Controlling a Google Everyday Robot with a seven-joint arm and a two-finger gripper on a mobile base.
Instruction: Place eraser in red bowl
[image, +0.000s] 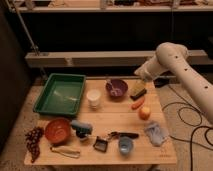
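Camera view looks down on a wooden table (107, 116). At its left front edge lies a bunch of dark grapes (33, 140). Behind them, at the back left, sits a green tray (46, 98). The red bowl (57, 131) stands at the front left, just beside the grapes, with a pale looped item (64, 151) lying in front of it. A teal-handled brush (80, 128) lies just to the right of the red bowl. A white cup (93, 98) stands upright beside the tray's right wall. Near the front edge are a small dark object (100, 145) and a blue cup (125, 146), with a black-handled tool (123, 134) behind them. A dark purple bowl (116, 88) stands at the back centre. The eraser (138, 92) lies just to its right, dark face up, well apart from the red bowl. The gripper (141, 84) hangs directly over the eraser, jaws spread wide; whether they touch it I cannot tell. An orange carrot (138, 104) lies just in front of the eraser, then a round orange fruit (144, 113) and a crumpled pale cloth (156, 133). The white arm (172, 62) reaches in from the right.
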